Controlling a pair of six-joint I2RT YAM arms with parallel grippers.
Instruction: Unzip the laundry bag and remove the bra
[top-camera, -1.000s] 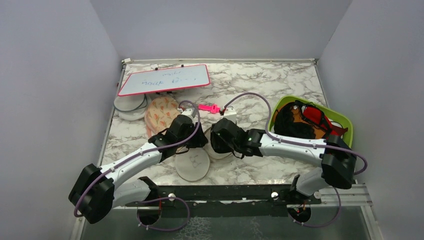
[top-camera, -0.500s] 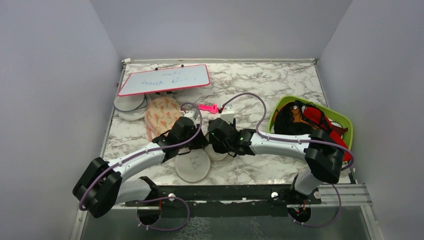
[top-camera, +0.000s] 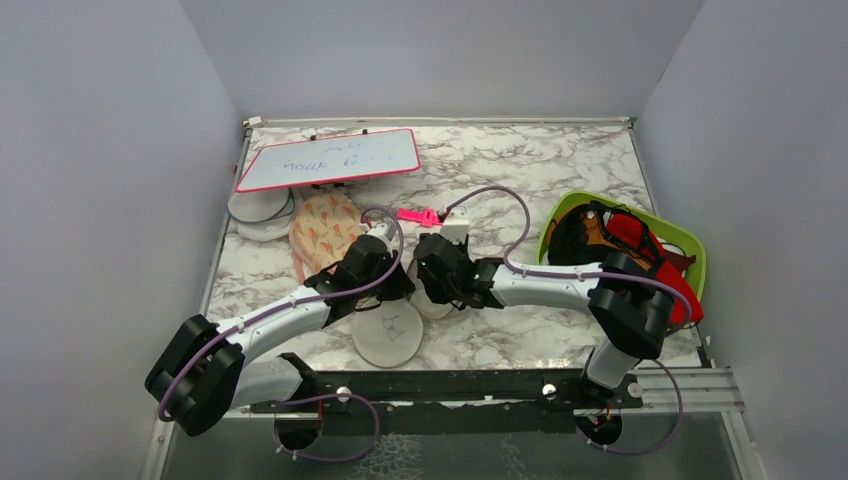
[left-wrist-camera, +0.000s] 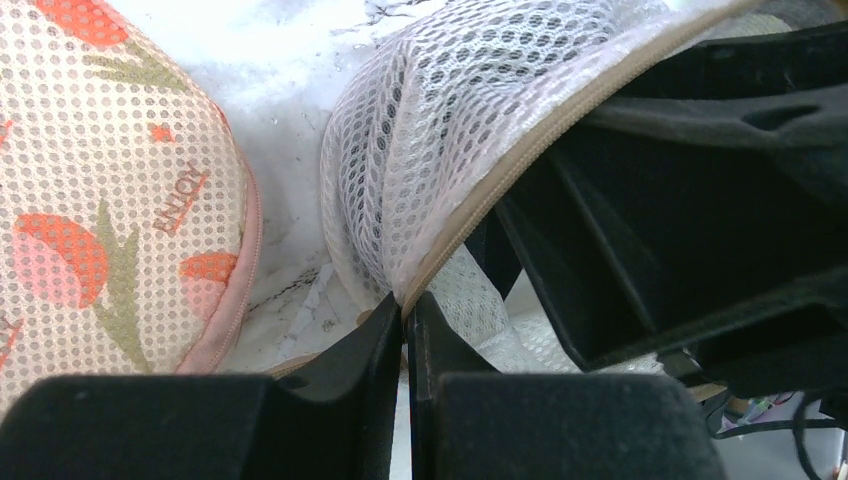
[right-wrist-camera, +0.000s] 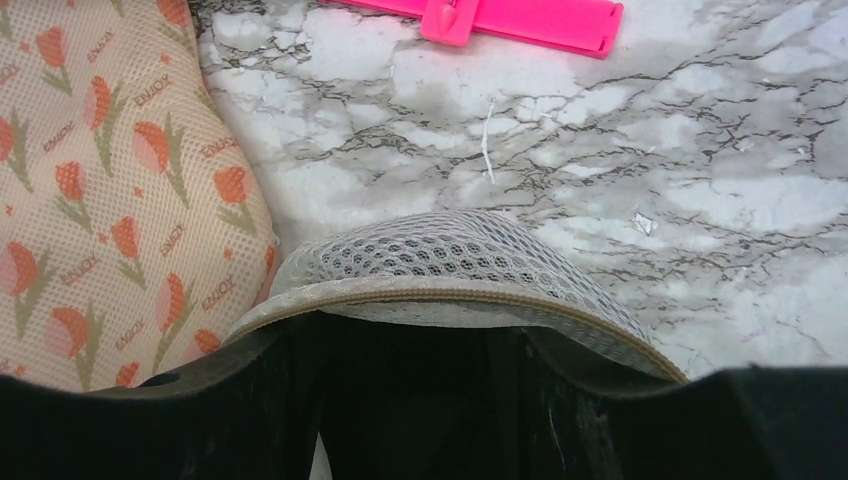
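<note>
- The small round white mesh laundry bag (top-camera: 387, 333) with a beige zip rim lies in the middle of the marbled white and grey worktop (top-camera: 520, 170), towards its near edge. It is between the two arms.
- One half of the bag lies flat and nearest the arm bases. The other half sits just behind it, largely covered by the two grippers.
- In the left wrist view the mesh dome (left-wrist-camera: 450, 120) is lifted at one edge, and the beige rim runs diagonally down to the fingertips.
- The left gripper (left-wrist-camera: 407, 330) has its jaws clenched on that beige rim, pinching the mesh where it folds.
- The right gripper (top-camera: 437, 280) sits close beside the left one, over the far half of the bag. Its jaws stand part open.
- In the right wrist view the mesh dome (right-wrist-camera: 440, 255) arches over a black mass, and it is unclear whether that is cloth or gripper body.
- A larger peach mesh pouch with an orange floral print (top-camera: 322, 228) lies just to the left of the bag.
- A bright pink plastic bar (right-wrist-camera: 520, 15) lies on the worktop beyond the bag.
- A red-framed whiteboard (top-camera: 330, 160) stands at the far left.
- A lime-green basket (top-camera: 660, 218) at the right holds red (top-camera: 632, 230) and black (top-camera: 570, 240) garments.
</note>
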